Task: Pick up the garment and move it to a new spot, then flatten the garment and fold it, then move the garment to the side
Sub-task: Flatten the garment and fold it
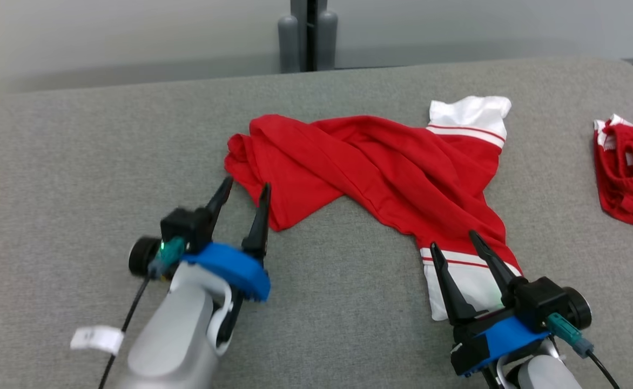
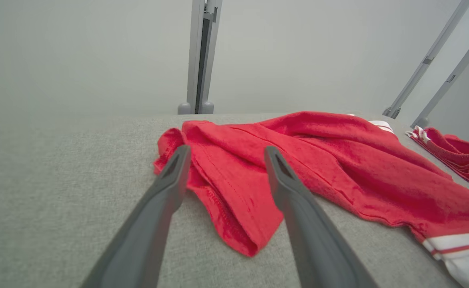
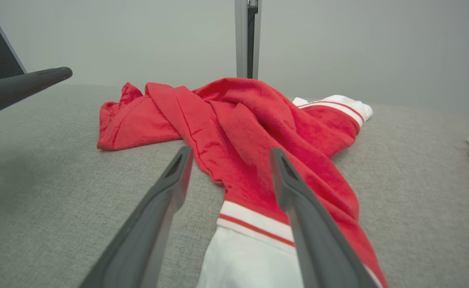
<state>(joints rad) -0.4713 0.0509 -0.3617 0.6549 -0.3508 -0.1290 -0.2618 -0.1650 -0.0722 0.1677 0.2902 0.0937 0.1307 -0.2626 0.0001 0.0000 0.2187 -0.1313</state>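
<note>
Red shirt (image 1: 381, 167) with white striped cuffs lies crumpled mid-frame on grey upholstery (image 1: 79, 162). Left gripper (image 1: 246, 183), lower left, and right gripper (image 1: 452, 240), lower right, are both spread wide and empty.

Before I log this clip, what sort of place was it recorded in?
Probably a lab or test cell, not a home: a wide grey fabric-covered table, bare pale wall with a metal post, a red garment plus a second garment off to the right.

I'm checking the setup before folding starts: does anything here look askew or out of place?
The red garment lies twisted and bunched on the grey surface, not flat. A second red garment sits apart at the right edge.
</note>
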